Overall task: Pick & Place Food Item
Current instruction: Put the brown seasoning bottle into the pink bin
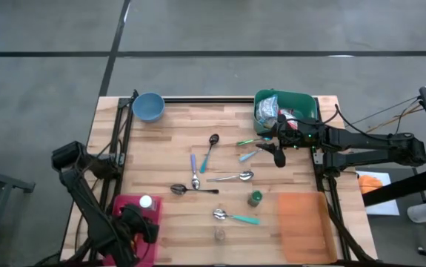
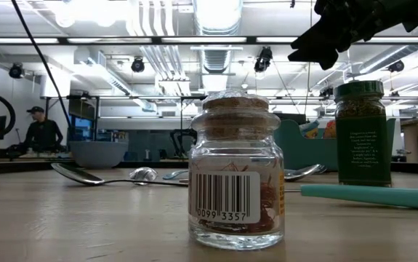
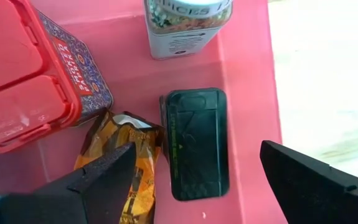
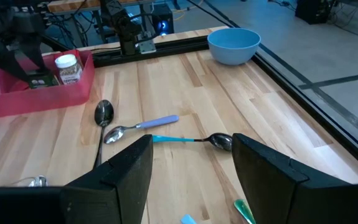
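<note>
While the left gripper (image 3: pixel 194 171) is being held over the pink bin (image 1: pixel 124 208) at the table's near left corner, its fingers (image 3: pixel 98 177) are being kept wide apart with nothing between them. Inside that bin, a dark green flat tin (image 3: pixel 197 143) is being seen lying just beside an orange snack packet (image 3: pixel 129 162), with a red-lidded spice tin (image 3: pixel 35 93) to one side and a white-capped spice jar (image 3: pixel 182 25) standing farther in. The right gripper (image 1: pixel 275 152) is being held above the table just in front of the green bin (image 1: pixel 301 100) at the far right; its fingers (image 4: pixel 122 168) are being kept apart and empty. That green bin is being seen holding packaged food items (image 1: pixel 268 111). Several spoons (image 1: pixel 231 178) are being seen scattered over the wooden table (image 1: pixel 175 133), with a blue bowl (image 1: pixel 148 106) at the far left, a green-capped herb jar (image 1: pixel 255 198) right of centre, an orange mat (image 1: pixel 301 222) at the near right, and a small cork-stoppered glass jar (image 2: pixel 236 171) near the front edge. A person (image 2: pixel 41 132) is being seen in the room behind.
</note>
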Robot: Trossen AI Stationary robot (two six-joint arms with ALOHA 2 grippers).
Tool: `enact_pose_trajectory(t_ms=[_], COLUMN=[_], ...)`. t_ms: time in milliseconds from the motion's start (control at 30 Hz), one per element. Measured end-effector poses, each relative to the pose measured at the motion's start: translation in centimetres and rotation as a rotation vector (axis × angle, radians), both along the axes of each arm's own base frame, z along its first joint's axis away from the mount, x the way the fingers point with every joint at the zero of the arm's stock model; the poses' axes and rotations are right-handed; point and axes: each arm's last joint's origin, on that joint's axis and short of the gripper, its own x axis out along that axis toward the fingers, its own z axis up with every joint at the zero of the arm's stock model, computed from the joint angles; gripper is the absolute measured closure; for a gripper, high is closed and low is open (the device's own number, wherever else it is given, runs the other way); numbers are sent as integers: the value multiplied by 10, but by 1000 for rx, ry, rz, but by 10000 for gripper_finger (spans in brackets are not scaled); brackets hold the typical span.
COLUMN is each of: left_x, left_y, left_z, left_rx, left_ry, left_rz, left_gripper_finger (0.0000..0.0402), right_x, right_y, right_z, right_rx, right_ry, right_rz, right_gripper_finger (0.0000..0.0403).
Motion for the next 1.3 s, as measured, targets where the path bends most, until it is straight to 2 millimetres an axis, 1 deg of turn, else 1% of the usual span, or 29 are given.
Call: enact_pose_trajectory(t_ms=[267,467,667,767,867,1000,1167,1300], left_x=[-2,1,6,12,17,25,46,64], left_y=[6,12,12,9,6,0,-12,-15], left_z=[14,25,36,40,44,49,53,48], left_rx=[-9,66,239,349,509,663,751,751], left_ry=[-53,-148,-282,-346,-406,-480,-556,-632], left_rz=[-49,-219,-457,-613,-758,-880,-1057,-1239], left_gripper_finger=[55,55,55,55,55,55,55,55], right_x=[0,0,0,0,0,0,0,0], right_y=[0,0,0,0,0,0,0,0], right_z=[0,0,0,0,0,0,0,0], right_rx=[0,0,0,0,0,0,0,0], right_ry=[-1,0,0,0,-1,0,0,0], right_rz=[0,0,-1,0,0,0,-1,0], right_gripper_finger=[189,189,189,189,189,189,189,189])
